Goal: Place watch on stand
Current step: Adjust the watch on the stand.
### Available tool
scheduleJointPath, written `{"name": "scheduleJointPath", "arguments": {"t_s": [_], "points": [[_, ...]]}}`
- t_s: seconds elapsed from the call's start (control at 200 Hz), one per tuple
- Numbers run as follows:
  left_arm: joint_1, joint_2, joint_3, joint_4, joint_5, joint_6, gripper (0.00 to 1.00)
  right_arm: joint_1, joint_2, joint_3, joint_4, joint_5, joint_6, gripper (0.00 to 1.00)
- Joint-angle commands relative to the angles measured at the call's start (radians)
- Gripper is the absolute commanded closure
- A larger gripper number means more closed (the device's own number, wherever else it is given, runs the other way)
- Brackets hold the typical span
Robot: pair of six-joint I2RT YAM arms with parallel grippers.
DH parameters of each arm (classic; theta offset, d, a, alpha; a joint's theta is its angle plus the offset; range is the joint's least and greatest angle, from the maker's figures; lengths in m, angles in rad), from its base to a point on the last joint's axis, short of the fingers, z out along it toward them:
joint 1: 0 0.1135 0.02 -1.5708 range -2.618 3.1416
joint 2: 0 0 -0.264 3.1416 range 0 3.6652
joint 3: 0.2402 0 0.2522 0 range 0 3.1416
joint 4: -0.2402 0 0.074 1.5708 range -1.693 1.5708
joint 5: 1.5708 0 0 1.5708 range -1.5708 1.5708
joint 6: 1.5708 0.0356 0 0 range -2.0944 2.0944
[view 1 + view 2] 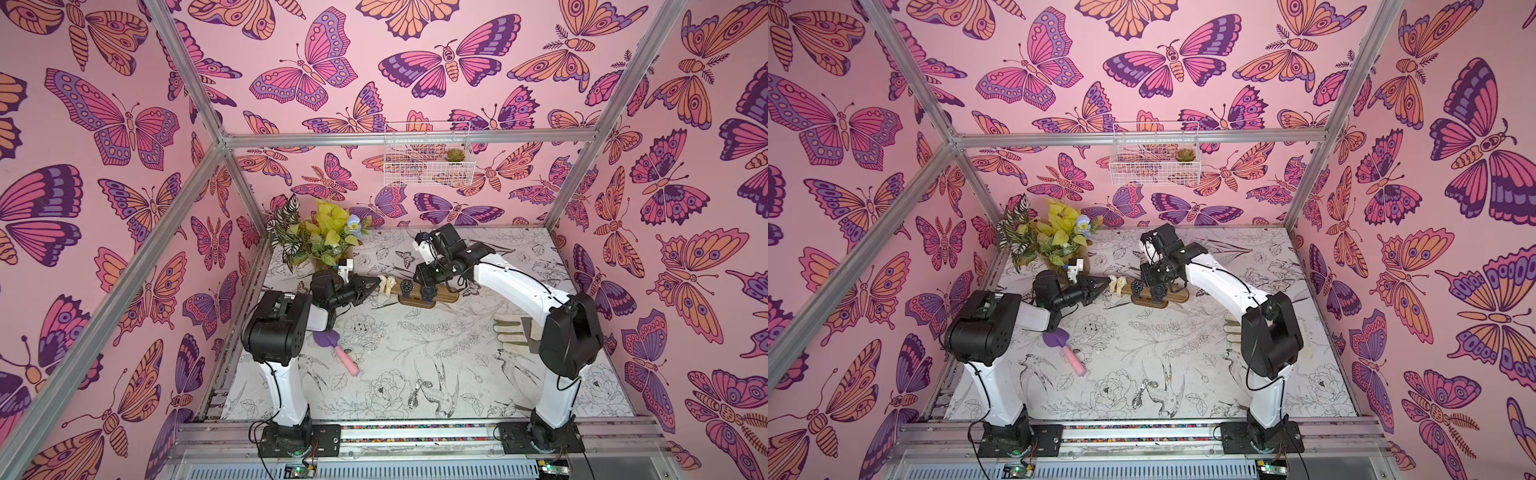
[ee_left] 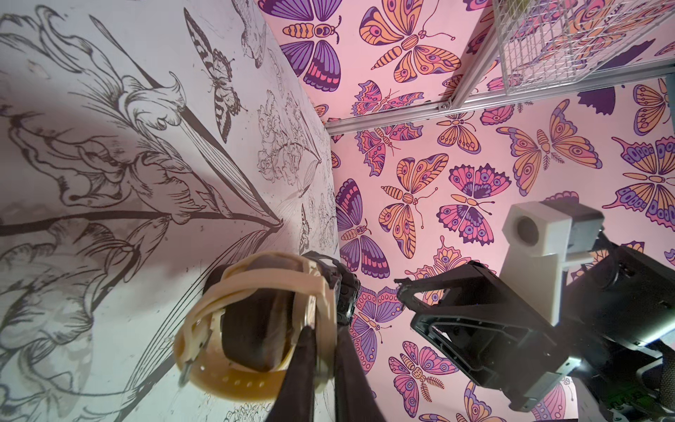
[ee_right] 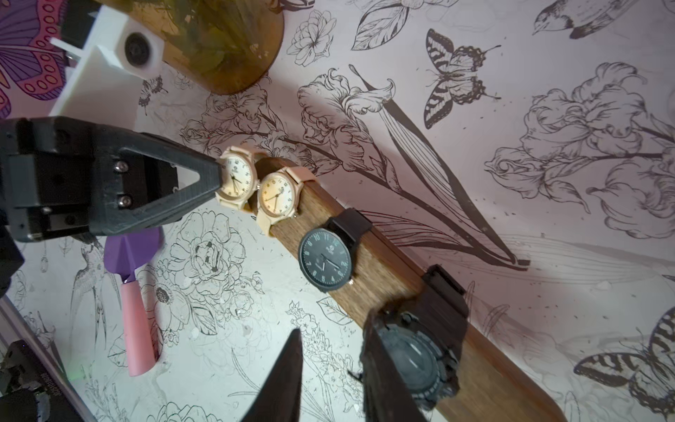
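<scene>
Left gripper (image 3: 218, 178) pinched tight on outermost cream watch (image 3: 236, 176), at the near tip of the stand (image 3: 321, 215). Right gripper (image 3: 334, 325) spread; its fingers are moving above the chunky black watch (image 3: 414, 360).

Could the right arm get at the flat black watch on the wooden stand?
Probably yes: the right tool hangs open above the chunky black watch, next along from the flat black watch on the stand; the left tool holds a cream watch at the far end.

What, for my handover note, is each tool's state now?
Left tool: closed on the outer cream watch.
Right tool: open, empty, above the chunky black watch.
</scene>
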Motion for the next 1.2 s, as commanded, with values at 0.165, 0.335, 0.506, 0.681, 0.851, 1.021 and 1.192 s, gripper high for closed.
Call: {"name": "scheduleJointPath", "arguments": {"t_s": [0.165,0.335,0.506,0.681,0.851,1.021,1.192], "points": [[0.006,0.013,-0.022,0.045,0.023,0.0,1.0,0.078,0.176,0.18,-0.092,0.044,-0.019,0.9],[0.007,0.015,-0.02,0.045,0.03,-0.001,1.0,0.106,0.243,0.251,-0.102,0.069,-0.015,0.98],[0.007,0.015,-0.02,0.045,0.031,0.0,1.0,0.114,0.273,0.273,-0.099,0.103,0.003,1.0],[0.007,0.013,-0.019,0.045,0.031,0.0,1.0,0.114,0.282,0.279,-0.114,0.158,0.004,1.0],[0.006,0.011,-0.02,0.045,0.03,0.0,1.0,0.114,0.278,0.269,-0.142,0.211,-0.002,1.0],[0.007,0.009,-0.021,0.048,0.03,0.0,1.0,0.112,0.254,0.235,-0.147,0.247,0.002,1.0],[0.007,0.006,-0.024,0.05,0.028,0.0,1.0,0.112,0.232,0.213,-0.121,0.199,0.001,1.0]]}}
